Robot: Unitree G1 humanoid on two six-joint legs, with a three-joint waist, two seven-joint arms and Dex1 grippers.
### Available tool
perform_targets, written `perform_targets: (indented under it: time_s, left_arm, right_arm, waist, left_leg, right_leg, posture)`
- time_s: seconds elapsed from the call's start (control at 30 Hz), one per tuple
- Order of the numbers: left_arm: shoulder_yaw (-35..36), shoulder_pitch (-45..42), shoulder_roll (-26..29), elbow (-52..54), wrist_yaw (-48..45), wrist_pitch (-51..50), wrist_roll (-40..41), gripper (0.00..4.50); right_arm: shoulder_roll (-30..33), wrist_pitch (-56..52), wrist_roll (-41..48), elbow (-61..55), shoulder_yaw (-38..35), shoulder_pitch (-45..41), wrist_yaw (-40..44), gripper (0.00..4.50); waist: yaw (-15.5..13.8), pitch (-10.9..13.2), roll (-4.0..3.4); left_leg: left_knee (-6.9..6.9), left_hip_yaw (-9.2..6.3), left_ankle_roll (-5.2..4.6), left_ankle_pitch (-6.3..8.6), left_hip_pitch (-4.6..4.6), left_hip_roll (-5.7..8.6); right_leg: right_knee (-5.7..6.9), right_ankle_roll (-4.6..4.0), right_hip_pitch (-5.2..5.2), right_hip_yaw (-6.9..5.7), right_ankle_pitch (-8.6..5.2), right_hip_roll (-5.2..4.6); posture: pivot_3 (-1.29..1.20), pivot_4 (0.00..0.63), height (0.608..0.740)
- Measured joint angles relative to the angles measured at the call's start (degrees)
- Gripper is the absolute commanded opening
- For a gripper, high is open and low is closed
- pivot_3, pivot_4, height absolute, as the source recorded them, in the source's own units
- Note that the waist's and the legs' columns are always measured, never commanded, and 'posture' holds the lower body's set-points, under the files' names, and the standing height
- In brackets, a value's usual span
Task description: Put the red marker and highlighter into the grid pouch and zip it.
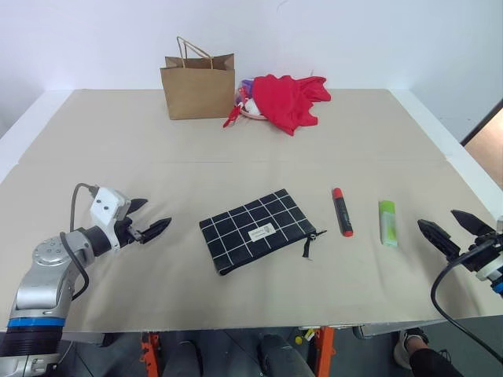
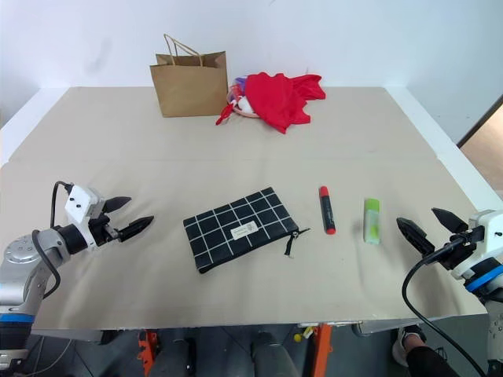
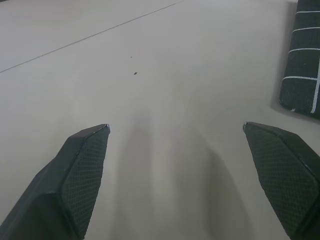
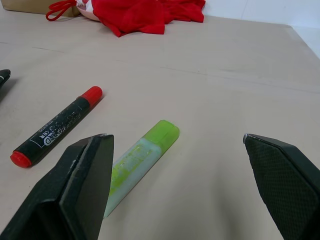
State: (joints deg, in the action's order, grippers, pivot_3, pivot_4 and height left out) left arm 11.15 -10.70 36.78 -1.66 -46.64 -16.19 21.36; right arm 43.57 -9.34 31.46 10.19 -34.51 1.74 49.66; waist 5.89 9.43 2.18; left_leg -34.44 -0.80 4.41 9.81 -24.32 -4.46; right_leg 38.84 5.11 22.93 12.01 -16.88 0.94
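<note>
Highlighter (image 1: 387, 222) lies just inboard of our wide-open right gripper (image 1: 450, 228), long axis running away from us; left gripper (image 1: 147, 219), also spread, sits left of grid pouch (image 1: 255, 229).

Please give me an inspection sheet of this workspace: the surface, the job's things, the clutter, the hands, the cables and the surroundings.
Surface: table under beige paper.
Job's things: pouch flat at the centre; marker and highlighter lie to its right, apart.
Clutter: paper bag upright and red cloth at the far edge.
Hands: left hand and right hand open, empty.
Cables: grey cable at the left wrist, black cable at the right.
Surroundings: white wall.
</note>
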Motion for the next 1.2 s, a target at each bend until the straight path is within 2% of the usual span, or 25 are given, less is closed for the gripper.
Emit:
perform_targets:
  time_s: [0.6,0.8,0.87,0.9,1.0,1.03,1.13,1.17,1.2]
  left_arm:
    - [-0.2,0.3,0.3,0.1,-2.9,1.5,-0.1,4.41]
    - [-6.3,-0.3,0.6,6.2,-7.9,1.3,0.0,4.41]
    - [-11.6,-1.3,0.0,10.4,-10.9,1.0,0.0,4.41]
    - [-12.6,-1.6,-0.1,11.0,-11.4,0.9,0.0,4.41]
    - [-16.4,-2.7,-0.6,12.3,-13.2,0.7,-0.1,4.50]
    - [-18.1,-3.0,-0.8,12.6,-14.1,0.9,-0.5,4.50]
    - [-20.0,-3.0,-1.0,12.7,-15.1,1.5,-1.3,4.50]
    - [-20.9,-3.0,-1.4,12.7,-15.4,2.1,-1.7,4.50]
    - [-20.9,-3.0,-1.4,12.7,-15.4,2.1,-1.7,4.50]
  right_arm:
    - [-0.6,-2.1,0.2,-4.6,1.7,-0.1,-0.3,4.47]
    - [-2.0,-8.3,1.0,-12.6,11.1,-6.7,-1.2,4.47]
    - [-6.2,-11.4,0.8,-17.3,19.2,-13.5,-3.2,4.47]
    - [-7.2,-11.7,0.8,-17.8,20.9,-14.4,-3.6,4.47]
    - [-13.1,-12.2,-1.1,-17.4,27.3,-18.6,-5.4,3.41]
    - [-14.9,-11.7,-2.7,-16.3,29.9,-20.1,-5.9,3.17]
    - [-16.8,-10.7,-4.6,-14.2,31.9,-21.5,-6.3,1.99]
    - [-17.9,-10.4,-5.4,-12.9,33.0,-22.0,-6.5,1.25]
    - [-17.9,-10.4,-5.4,-12.9,33.0,-22.0,-6.5,1.08]
  waist:
    - [0.0,0.0,-0.02]
    - [0.1,0.0,-0.04]
    - [0.1,0.0,-0.04]
    - [0.1,0.0,-0.04]
    - [0.0,0.0,-0.10]
    - [0.0,0.0,-0.10]
    - [-0.1,0.0,-0.10]
    - [-0.2,0.0,-0.11]
    - [-0.2,0.0,-0.11]
  left_leg:
    - [0.00,-0.15,0.00,0.00,0.00,0.05]
    - [-0.04,-0.21,0.05,-0.10,0.00,0.06]
    - [-0.02,-0.36,0.01,-0.15,-0.03,0.06]
    - [-0.02,-0.37,0.01,-0.15,-0.03,0.06]
    - [-0.01,-0.48,0.01,-0.15,-0.14,0.07]
    - [-0.01,-0.51,0.00,-0.14,-0.17,0.07]
    - [-0.02,-0.66,0.01,-0.14,-0.30,0.11]
    - [-0.02,-0.76,0.01,-0.14,-0.34,0.12]
    - [-0.02,-0.78,0.01,-0.14,-0.35,0.12]
  right_leg:
    - [0.01,0.03,-0.07,-0.06,-0.03,0.01]
    - [0.05,0.04,-0.10,-0.07,0.02,0.00]
    - [0.11,0.00,-0.09,-0.18,0.04,0.06]
    - [0.11,-0.01,-0.09,-0.19,0.04,0.07]
    - [0.13,-0.04,-0.05,-0.30,-0.02,0.08]
    - [0.13,-0.06,-0.05,-0.32,-0.02,0.08]
    - [0.12,-0.22,-0.03,-0.47,0.01,0.05]
    - [0.12,-0.37,-0.02,-0.59,0.04,0.04]
    - [0.12,-0.38,-0.02,-0.61,0.04,0.04]
  posture:
    - [0.00,0.150,0.740]
    - [0.00,0.150,0.740]
    - [0.00,0.150,0.740]
    - [0.00,0.150,0.740]
    - [0.00,0.150,0.740]
    - [0.00,0.150,0.740]
    - [0.00,0.150,0.740]
    - [0.00,0.150,0.740]
    - [0.00,0.150,0.740]
